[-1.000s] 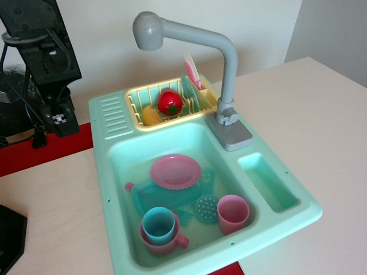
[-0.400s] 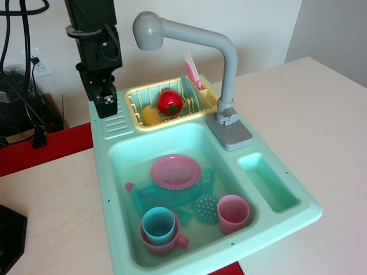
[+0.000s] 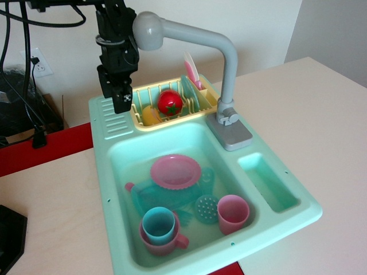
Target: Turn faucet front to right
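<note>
The grey toy faucet (image 3: 228, 74) stands on its rectangular base at the back right of the mint-green toy sink (image 3: 112, 189). Its bent arm reaches up and left, and its round head (image 3: 148, 31) hangs over the yellow dish rack (image 3: 148, 103). My black gripper (image 3: 121, 100) hangs from above just left of the faucet head, its tip over the sink's ribbed back-left corner. Its fingers look closed together and hold nothing. The gripper does not touch the faucet.
The yellow rack holds a red tomato (image 3: 170, 102), a yellow piece and upright plates. The basin holds a pink plate (image 3: 175, 171), a blue cup in a pink cup (image 3: 159, 227), a pink cup (image 3: 233, 213) and teal pieces. A red strip lies left.
My gripper has moved right, from the far left beside the sink to close beside the faucet head. The faucet and dishes have not moved.
</note>
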### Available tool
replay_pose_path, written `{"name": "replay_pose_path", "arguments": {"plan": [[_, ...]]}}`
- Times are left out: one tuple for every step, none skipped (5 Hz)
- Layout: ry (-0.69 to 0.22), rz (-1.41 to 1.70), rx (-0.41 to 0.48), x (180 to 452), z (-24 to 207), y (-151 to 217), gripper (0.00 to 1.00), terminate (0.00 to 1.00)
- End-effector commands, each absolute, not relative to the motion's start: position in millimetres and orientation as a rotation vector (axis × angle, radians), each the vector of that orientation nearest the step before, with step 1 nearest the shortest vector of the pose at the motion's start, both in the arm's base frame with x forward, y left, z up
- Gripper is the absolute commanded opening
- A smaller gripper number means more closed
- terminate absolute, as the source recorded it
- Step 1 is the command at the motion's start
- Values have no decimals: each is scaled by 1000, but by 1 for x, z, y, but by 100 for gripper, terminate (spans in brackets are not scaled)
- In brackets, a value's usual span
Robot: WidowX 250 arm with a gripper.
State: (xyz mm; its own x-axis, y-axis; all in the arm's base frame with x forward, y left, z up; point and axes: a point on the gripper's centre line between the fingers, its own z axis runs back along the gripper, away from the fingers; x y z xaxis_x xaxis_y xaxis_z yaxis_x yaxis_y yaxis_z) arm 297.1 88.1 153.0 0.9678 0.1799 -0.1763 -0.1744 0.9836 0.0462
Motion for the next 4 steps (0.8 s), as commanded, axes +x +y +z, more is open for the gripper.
{"name": "replay_pose_path", "arguments": {"plan": [[122,118,41,322,168,75,100,0],[111,67,39,333,174,58,100,0],[98,27,30,336,179,35,100,0],[91,-70,22,336,181,-6,100,0]]}}
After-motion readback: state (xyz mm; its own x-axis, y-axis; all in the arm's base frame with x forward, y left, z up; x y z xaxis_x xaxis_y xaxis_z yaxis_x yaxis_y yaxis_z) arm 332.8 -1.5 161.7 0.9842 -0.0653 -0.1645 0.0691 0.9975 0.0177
